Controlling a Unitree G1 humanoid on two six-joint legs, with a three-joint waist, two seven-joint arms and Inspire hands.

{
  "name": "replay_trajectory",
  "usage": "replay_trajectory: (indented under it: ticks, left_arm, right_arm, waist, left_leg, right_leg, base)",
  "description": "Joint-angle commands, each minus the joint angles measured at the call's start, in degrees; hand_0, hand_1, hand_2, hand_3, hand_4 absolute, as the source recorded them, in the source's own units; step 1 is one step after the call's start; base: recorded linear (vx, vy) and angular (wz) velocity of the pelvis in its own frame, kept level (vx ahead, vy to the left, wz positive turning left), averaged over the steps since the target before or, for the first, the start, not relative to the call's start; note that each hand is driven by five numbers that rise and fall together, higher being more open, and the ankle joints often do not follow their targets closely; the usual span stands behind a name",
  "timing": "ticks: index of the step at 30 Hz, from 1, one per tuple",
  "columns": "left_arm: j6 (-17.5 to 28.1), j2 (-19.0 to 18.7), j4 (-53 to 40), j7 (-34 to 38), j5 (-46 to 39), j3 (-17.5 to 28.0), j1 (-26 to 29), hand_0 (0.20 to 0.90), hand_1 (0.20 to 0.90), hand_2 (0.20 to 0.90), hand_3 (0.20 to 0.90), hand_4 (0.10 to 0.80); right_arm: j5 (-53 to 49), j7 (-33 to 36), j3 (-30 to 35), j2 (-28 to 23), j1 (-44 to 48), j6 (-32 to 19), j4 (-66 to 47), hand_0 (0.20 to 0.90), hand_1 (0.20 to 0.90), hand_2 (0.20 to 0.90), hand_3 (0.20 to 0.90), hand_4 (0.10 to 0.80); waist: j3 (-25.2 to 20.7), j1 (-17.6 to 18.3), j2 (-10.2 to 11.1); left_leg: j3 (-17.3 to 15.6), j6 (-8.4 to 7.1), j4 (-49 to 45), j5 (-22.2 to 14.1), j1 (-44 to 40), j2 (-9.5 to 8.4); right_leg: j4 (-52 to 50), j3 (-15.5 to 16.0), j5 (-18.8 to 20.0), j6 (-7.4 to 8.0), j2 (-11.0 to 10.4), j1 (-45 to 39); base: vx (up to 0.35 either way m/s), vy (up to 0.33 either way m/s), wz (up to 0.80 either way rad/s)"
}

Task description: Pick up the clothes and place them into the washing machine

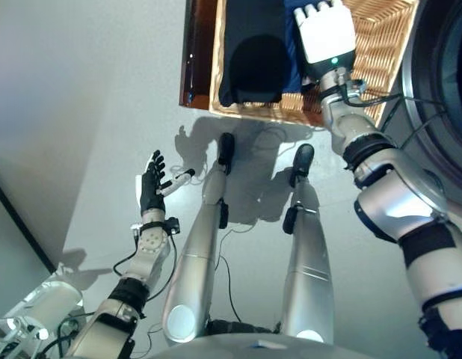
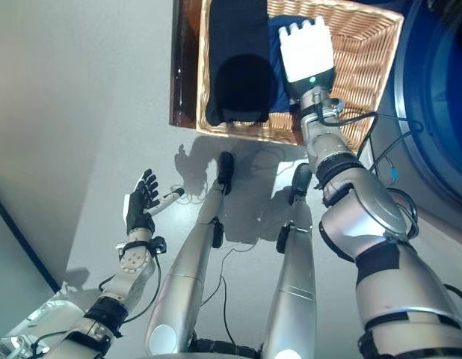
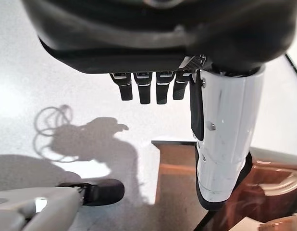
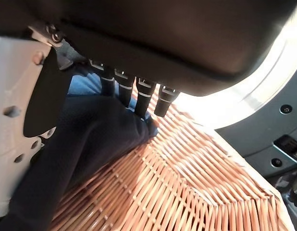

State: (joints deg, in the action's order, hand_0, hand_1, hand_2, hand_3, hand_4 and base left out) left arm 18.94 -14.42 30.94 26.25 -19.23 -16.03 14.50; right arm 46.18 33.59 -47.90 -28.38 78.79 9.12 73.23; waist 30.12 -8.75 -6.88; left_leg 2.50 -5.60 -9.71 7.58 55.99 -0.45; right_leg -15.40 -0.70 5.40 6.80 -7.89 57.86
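A shallow wicker basket [image 1: 382,45] rests on a low dark brown box [image 1: 199,52]. Dark navy clothes [image 1: 253,63] and a blue cloth [image 1: 292,75] lie in its left half. My right hand [image 1: 326,34] hangs over the basket, palm down, right of the dark heap. In the right wrist view its straight fingers [image 4: 139,94] touch the edge of the dark cloth [image 4: 91,144] on the wicker floor [image 4: 187,178], and its thumb stands apart. My left hand [image 1: 151,191] is open and empty, well above the floor away from the basket.
The washing machine's round door opening [image 1: 444,82] stands to the right of the basket. The basket's right half is bare wicker. Pale grey floor [image 1: 81,112] lies to the left and in front of the box.
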Motion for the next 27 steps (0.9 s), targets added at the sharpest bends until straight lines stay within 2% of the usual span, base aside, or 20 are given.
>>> replay_trajectory:
  ticks: [1,16,27]
  left_arm:
    - [2.86,-2.55,-3.62,1.75,-0.5,1.32,-2.13,0.9,0.9,0.9,0.9,0.8]
    - [3.38,-2.46,-2.66,2.61,-0.86,1.46,-2.17,0.9,0.9,0.9,0.9,0.8]
    - [3.06,-1.87,1.8,2.73,-1.06,1.42,-1.74,0.9,0.9,0.9,0.9,0.8]
  right_arm:
    - [-1.16,-4.18,-2.82,-4.7,1.19,2.39,2.32,0.2,0.2,0.2,0.2,0.3]
    - [-2.85,-0.75,-0.42,-4.31,0.87,3.29,-0.46,0.2,0.2,0.2,0.2,0.3]
    - [-9.43,1.93,4.45,-2.63,-0.85,0.93,-4.46,0.2,0.2,0.2,0.2,0.3]
  waist:
    - [-0.33,-2.88,-3.05]
    - [-0.33,-2.06,-2.33]
    - [-0.33,-0.81,-0.78]
  left_leg:
    - [-1.75,1.33,2.14,4.98,3.79,-1.11]
    - [-2.51,1.28,2.08,4.8,1.62,-0.86]
    - [-3.37,1.43,1.99,4.06,-2.82,-0.31]
  right_leg:
    - [-4.17,0.05,-2.77,-1.63,-0.63,-0.97]
    - [-4.02,-0.64,-2.61,-1.63,-0.09,-2.67]
    - [-3.37,-1.13,-2.57,-1.66,0.26,-6.94]
  base:
    - [0.001,0.008,-0.36]
    - [-0.001,0.005,-0.01]
    - [0.004,-0.003,-0.06]
